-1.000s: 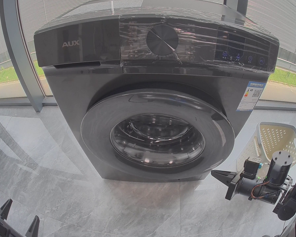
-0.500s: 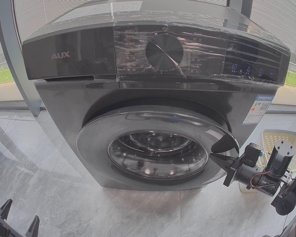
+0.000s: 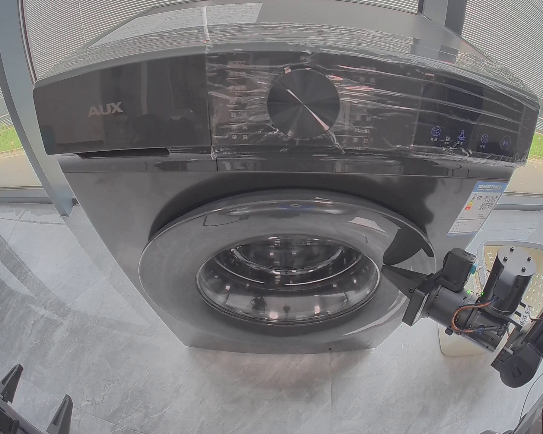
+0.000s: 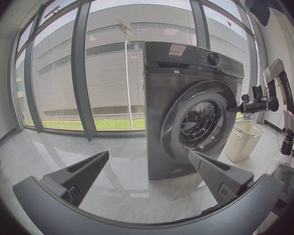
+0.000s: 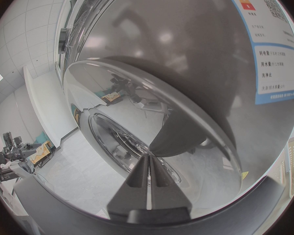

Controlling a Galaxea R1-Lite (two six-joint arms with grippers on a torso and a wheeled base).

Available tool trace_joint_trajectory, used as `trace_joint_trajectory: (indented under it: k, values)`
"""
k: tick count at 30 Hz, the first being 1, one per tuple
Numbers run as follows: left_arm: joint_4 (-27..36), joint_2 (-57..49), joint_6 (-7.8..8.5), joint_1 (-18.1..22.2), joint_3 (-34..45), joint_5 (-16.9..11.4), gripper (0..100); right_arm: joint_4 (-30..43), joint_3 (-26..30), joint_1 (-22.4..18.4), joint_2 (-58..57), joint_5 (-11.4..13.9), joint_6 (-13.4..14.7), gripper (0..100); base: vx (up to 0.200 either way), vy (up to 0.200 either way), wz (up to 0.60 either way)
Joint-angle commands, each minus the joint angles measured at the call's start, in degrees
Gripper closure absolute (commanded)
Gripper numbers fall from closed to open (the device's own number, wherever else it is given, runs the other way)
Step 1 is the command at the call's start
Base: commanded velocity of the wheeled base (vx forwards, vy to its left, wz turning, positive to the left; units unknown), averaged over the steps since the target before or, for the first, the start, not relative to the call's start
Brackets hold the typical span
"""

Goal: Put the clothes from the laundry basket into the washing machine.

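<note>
Washing machine (image 3: 271,170) stood on the grey floor (image 3: 90,333) with its round door (image 3: 175,260) shut. The laundry basket (image 4: 243,142) sat just beside it on the robot's right. The right gripper (image 3: 389,269) had its fingers pressed together and held nothing. Its tip was at the door's right rim by its own dark reflection, seemingly touching, though contact was hard to confirm. The left gripper (image 4: 148,154) hung low over the floor, fingers wide apart and empty.

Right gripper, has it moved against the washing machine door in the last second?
Yes. The right gripper rose from below the lower right of the door to its right rim, though the camera shifted too.
</note>
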Motion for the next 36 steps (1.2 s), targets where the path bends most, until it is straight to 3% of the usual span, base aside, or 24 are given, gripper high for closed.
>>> trace_joint_trajectory:
  k: [1,11,18,19,21,32,36]
  values:
    - [0.02,-0.93,0.00,0.01,1.01,-0.04,0,-0.78,-0.03,-0.06,-0.16,-0.55,-0.05,100,0.000,0.000,0.00]
    - [0.02,-0.93,0.00,0.01,1.01,-0.04,0,-0.78,9.47,1.78,-4.37,1.56,-1.02,100,0.000,0.000,0.00]
    - [-0.07,-0.93,0.08,0.01,1.01,-0.04,0,-0.42,13.25,1.52,-12.81,1.21,-2.95,100,0.000,0.000,0.00]
    - [0.02,-0.93,0.08,0.01,1.01,-0.04,0,0.02,13.42,1.61,-15.27,0.94,-3.31,0,0.000,0.000,0.00]
    - [-0.07,-0.93,0.08,0.01,1.01,-0.04,0,0.37,13.42,1.61,-16.77,0.77,-3.31,0,0.000,0.000,0.00]
    - [0.02,-0.93,0.08,0.01,1.01,-0.04,0,20.23,13.42,0.64,-38.65,0.07,-3.31,0,0.000,0.000,0.00]
    - [0.02,-0.93,0.17,0.01,1.01,-0.04,0,27.17,13.42,-1.47,-45.42,-2.31,-3.48,0,0.000,0.000,0.00]
